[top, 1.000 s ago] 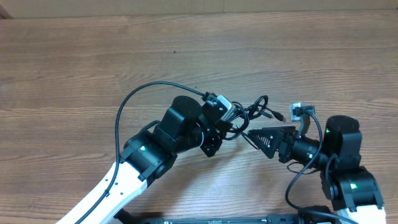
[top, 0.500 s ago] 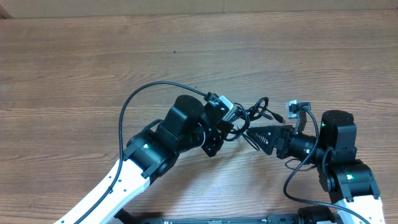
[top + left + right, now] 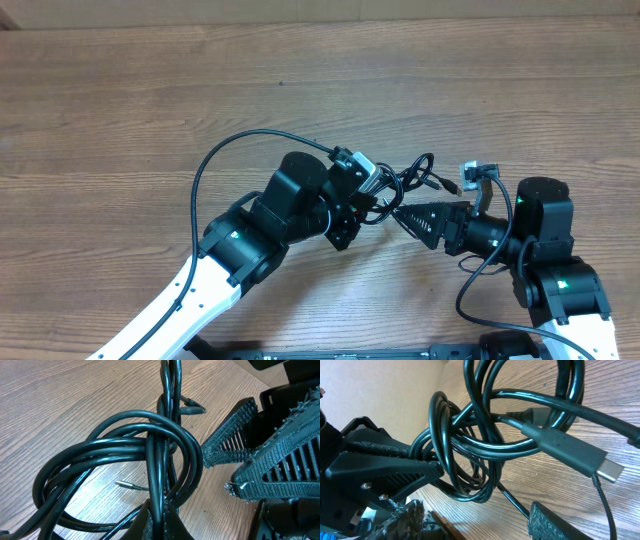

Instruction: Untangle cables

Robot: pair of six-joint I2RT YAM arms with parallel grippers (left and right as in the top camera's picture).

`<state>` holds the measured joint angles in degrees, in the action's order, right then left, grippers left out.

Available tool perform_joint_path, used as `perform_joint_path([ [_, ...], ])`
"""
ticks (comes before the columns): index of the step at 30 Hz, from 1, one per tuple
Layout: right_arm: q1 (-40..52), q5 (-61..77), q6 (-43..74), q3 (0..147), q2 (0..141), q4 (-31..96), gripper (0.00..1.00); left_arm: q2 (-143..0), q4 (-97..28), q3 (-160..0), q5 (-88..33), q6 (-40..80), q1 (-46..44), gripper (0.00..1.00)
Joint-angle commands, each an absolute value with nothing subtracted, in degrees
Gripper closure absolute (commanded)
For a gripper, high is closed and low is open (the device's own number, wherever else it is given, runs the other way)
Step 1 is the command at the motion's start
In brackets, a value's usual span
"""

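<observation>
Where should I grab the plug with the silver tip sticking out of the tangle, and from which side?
Grip the plug on its black housing, just behind the metal tip. Come from the tip end, away from the knot of cables: that end pokes free over bare table, while its cord end runs into crossing loops.

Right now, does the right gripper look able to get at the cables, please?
Probably yes: the right gripper is open, its tips just beside the cables with nothing between; the left gripper clamps the same cables from the opposite side.
</observation>
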<state>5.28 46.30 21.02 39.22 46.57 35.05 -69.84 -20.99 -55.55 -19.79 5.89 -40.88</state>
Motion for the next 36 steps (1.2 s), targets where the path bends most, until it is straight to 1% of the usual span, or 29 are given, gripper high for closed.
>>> perform_joint_path([
  [1,5.19,48.23,21.23,41.23,46.48,34.44,0.34,-70.61,-20.32,-56.73,-21.04,6.5,-41.45,0.96],
  [6,5.19,51.16,21.23,41.23,46.48,33.28,0.34,-72.73,-20.23,-56.73,-21.08,6.55,-41.63,0.96],
  [14,5.19,49.6,20.99,41.23,47.7,33.06,0.34,-73.84,-16.91,-56.73,-24.49,7.31,-43.07,0.96],
  [19,5.19,49.58,20.58,41.23,49.71,33.06,0.36,-73.84,-16.86,-56.73,-25.76,7.4,-43.24,0.96],
  [24,5.19,49.6,19.7,41.23,51.81,33.04,0.46,-73.84,-16.93,-56.73,-25.76,7.33,-43.55,0.96],
  [29,5.19,49.6,19.68,41.23,52.38,32.58,0.48,-73.84,-17.12,-56.73,-25.78,7.33,-43.59,0.96],
  [35,5.17,49.6,19.7,41.23,52.38,31.48,0.62,-73.84,-17.47,-56.73,-27.4,7.35,-43.59,0.96],
  [36,5.19,49.6,19.7,41.23,52.38,31.38,0.67,-73.84,-17.5,-56.73,-27.92,7.33,-43.59,0.96],
])
